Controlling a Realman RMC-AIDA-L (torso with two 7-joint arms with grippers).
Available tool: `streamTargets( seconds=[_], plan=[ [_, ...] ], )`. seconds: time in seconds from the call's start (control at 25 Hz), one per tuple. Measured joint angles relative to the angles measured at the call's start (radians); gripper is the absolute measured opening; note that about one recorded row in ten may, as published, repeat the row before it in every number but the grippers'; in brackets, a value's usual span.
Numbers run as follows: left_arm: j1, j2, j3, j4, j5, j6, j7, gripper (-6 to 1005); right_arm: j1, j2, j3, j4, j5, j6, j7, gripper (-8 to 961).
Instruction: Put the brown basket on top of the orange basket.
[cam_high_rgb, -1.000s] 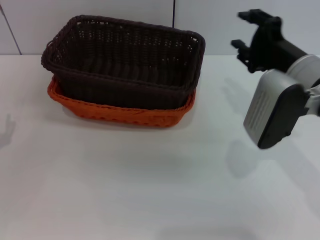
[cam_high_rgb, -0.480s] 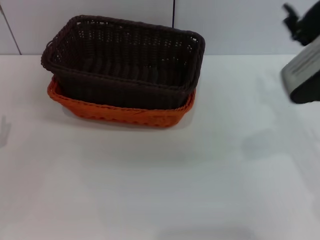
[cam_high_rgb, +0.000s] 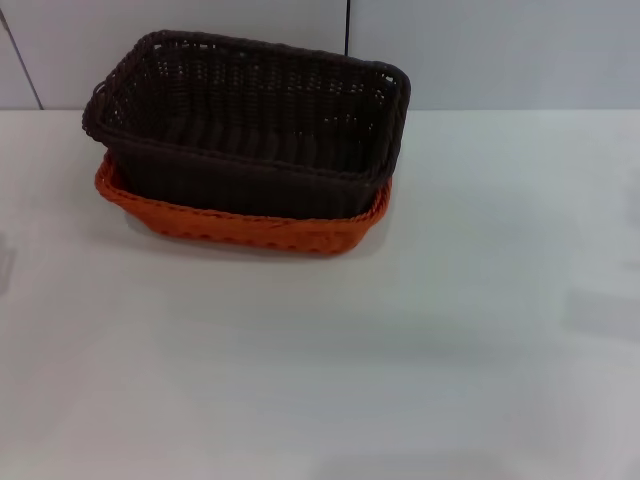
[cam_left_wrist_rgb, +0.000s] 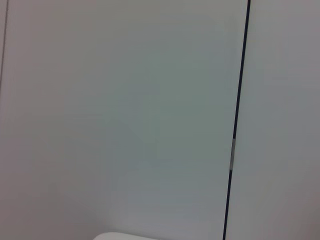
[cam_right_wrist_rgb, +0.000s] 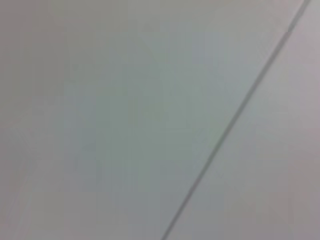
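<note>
The brown basket (cam_high_rgb: 250, 120) sits nested in the orange basket (cam_high_rgb: 250, 228) at the back left of the white table in the head view. Only the orange basket's rim and lower wall show beneath the brown one. Neither gripper shows in any view. Both wrist views show a pale wall with a dark seam.
The white table (cam_high_rgb: 400, 350) stretches in front of and to the right of the baskets. A pale wall with a dark vertical seam (cam_high_rgb: 347, 25) stands behind the table.
My right arm has moved out of the head view to the right. The baskets have not moved.
</note>
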Motion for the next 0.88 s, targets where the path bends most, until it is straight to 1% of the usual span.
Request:
streamTargets(
  seconds=[0.12, 0.2, 0.28, 0.36, 0.4, 0.48, 0.6, 0.68, 0.84, 0.88],
  plan=[
    [0.001, -0.002, 0.002, 0.000, 0.002, 0.004, 0.000, 799, 0.007, -0.002, -0.015, -0.102, -0.078, 0.101, 0.114, 593],
    [0.001, -0.002, 0.003, 0.000, 0.002, 0.005, -0.001, 799, 0.012, -0.003, -0.013, -0.142, -0.115, 0.125, 0.154, 593],
    [0.002, -0.003, 0.005, 0.000, 0.002, 0.006, -0.003, 799, 0.013, -0.004, 0.012, -0.156, -0.115, 0.113, 0.240, 593],
    [0.005, -0.003, 0.005, 0.000, 0.002, 0.006, -0.004, 799, 0.007, -0.006, 0.041, -0.178, -0.117, 0.090, 0.382, 593],
    [0.006, -0.003, 0.006, -0.001, 0.002, 0.006, -0.004, 799, 0.002, -0.008, 0.057, -0.205, -0.140, 0.085, 0.468, 593],
    [0.006, -0.003, 0.007, -0.001, 0.002, 0.006, -0.004, 799, -0.002, -0.006, 0.070, -0.255, -0.195, 0.096, 0.572, 589],
    [0.007, -0.003, 0.008, -0.002, 0.002, 0.006, -0.005, 799, 0.009, -0.004, 0.071, -0.389, -0.285, 0.190, 0.736, 590],
    [0.007, -0.003, 0.008, -0.002, 0.001, 0.006, -0.005, 799, 0.034, -0.004, 0.061, -0.513, -0.314, 0.294, 0.886, 590],
    [0.007, -0.003, 0.008, -0.002, 0.003, 0.006, -0.005, 799, 0.115, 0.004, 0.052, -0.797, -0.309, 0.491, 1.188, 591],
    [0.007, -0.003, 0.008, -0.002, 0.003, 0.006, -0.005, 799, 0.123, 0.006, 0.050, -0.829, -0.304, 0.508, 1.216, 592]
  ],
)
